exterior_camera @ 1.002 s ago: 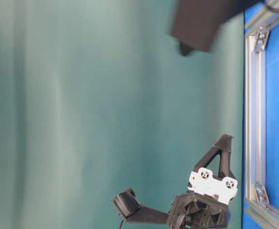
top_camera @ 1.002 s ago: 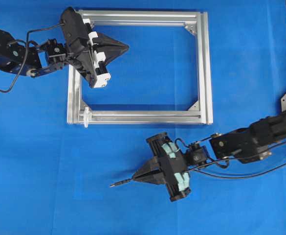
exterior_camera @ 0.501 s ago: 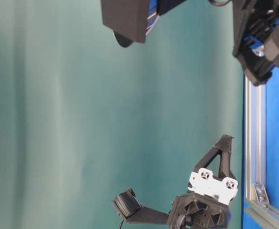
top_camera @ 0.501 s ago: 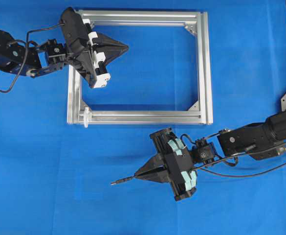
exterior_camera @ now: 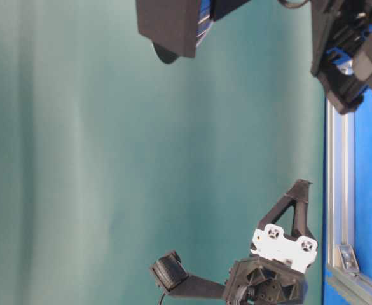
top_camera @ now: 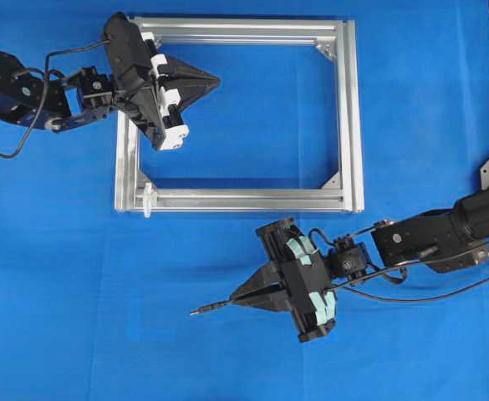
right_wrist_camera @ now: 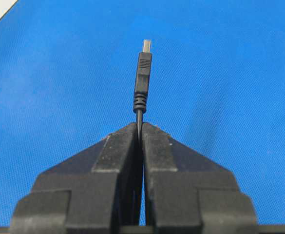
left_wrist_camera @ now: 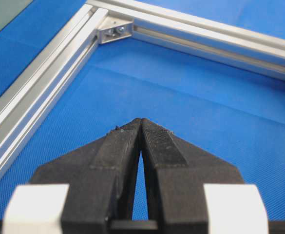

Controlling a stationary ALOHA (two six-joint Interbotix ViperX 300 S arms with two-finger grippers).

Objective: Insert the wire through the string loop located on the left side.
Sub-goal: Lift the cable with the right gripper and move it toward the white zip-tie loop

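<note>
My right gripper (top_camera: 236,299) is shut on the wire (right_wrist_camera: 142,83), a thin black cable whose slim plug tip (top_camera: 197,312) sticks out to the left past the fingertips, over the blue mat below the frame. In the right wrist view the cable is pinched between the closed fingers (right_wrist_camera: 118,146). The string loop (top_camera: 148,199), small and white, sticks out at the bottom-left corner of the silver frame (top_camera: 350,117), up and left of the plug. My left gripper (top_camera: 217,81) is shut and holds nothing, hovering inside the frame's upper-left part (left_wrist_camera: 141,120).
The aluminium frame has corner brackets (left_wrist_camera: 115,31) inside its corners. Thicker black cables (top_camera: 428,296) trail from the right arm toward the right edge. In the table-level view, the right arm's dark body (exterior_camera: 173,25) hangs at the top and the frame rail (exterior_camera: 341,190) runs down the right.
The right arm shifted slightly right and turned a little a second ago, coming further into the table-level view; since then it holds still. The left arm has not moved.
</note>
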